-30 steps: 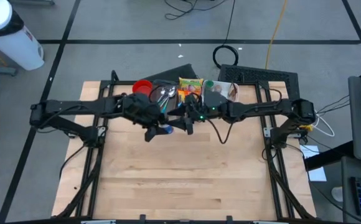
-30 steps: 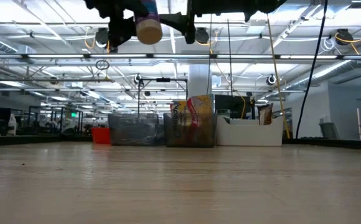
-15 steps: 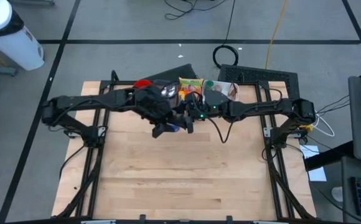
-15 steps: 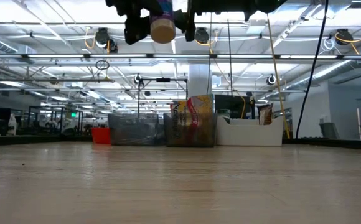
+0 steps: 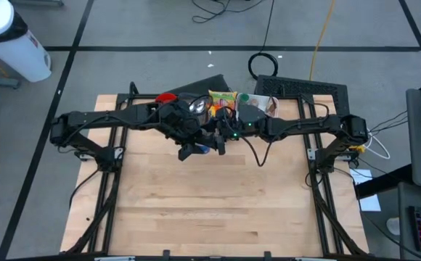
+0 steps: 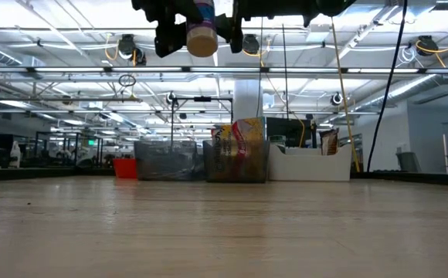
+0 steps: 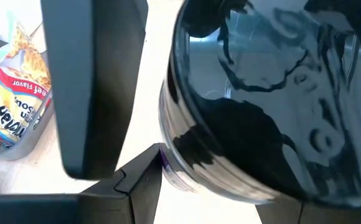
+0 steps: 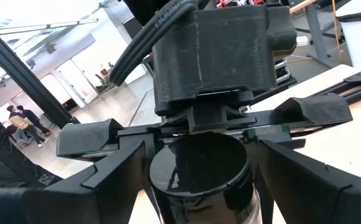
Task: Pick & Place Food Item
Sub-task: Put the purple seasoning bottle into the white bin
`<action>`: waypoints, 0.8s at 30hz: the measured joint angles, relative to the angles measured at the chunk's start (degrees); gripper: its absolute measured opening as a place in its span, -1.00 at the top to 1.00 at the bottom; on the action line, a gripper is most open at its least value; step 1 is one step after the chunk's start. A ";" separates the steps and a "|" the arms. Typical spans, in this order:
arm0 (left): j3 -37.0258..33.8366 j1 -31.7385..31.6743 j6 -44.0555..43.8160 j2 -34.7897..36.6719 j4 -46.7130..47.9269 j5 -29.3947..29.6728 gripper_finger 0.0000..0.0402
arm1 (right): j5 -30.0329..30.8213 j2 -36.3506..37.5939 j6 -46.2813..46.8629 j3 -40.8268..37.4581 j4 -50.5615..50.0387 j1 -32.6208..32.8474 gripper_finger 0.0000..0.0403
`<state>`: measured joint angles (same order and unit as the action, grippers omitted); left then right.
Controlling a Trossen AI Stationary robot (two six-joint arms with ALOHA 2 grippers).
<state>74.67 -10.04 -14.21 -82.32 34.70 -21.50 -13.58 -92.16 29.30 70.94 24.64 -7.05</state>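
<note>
Wooden table (image 5: 218, 203) fills the high view, where the left pincer (image 5: 194, 150) and right pincer (image 5: 220, 142) meet in mid-air just in front of the bins at the far edge; a red bowl (image 5: 165, 98), a snack bag (image 5: 222, 99) and a white tray (image 5: 265, 104) of packets sit there. Seen low across the table, the left pincer (image 6: 184, 27) hangs high, clamped on a jar (image 6: 201, 35) with a tan base and dark lid, the mesh bins (image 6: 201, 161) far below holding a yellow bag (image 6: 243, 147). From the left wrist, the jar (image 7: 261, 106) fills the frame between the fingers (image 7: 93, 87). From the right wrist, its jaws stand apart on either side of the jar (image 8: 199, 171), not closed. Judging by this, the pick is done; a handover or placing remains.
</note>
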 joint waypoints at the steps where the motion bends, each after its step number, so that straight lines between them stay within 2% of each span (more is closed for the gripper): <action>1: 0.00 0.00 -0.01 0.00 0.00 0.01 -0.06 | 0.00 0.00 0.00 0.00 -0.02 0.00 -0.50; 6: 0.00 -0.22 -0.03 0.00 0.55 0.09 -0.06 | 0.02 0.00 0.00 0.00 -0.51 0.00 -0.48; 17: 0.00 -0.85 -0.36 0.02 1.77 -0.52 -0.06 | -0.07 -0.02 -0.48 -0.07 -1.52 -0.02 -0.13; 24: 0.00 -0.85 -0.50 0.04 1.92 -1.06 -0.06 | 0.00 -0.02 -1.11 -0.07 -1.44 0.00 -0.07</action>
<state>74.67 -10.90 -14.71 -82.28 36.62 -22.57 -13.58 -92.18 28.20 70.87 23.20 -7.05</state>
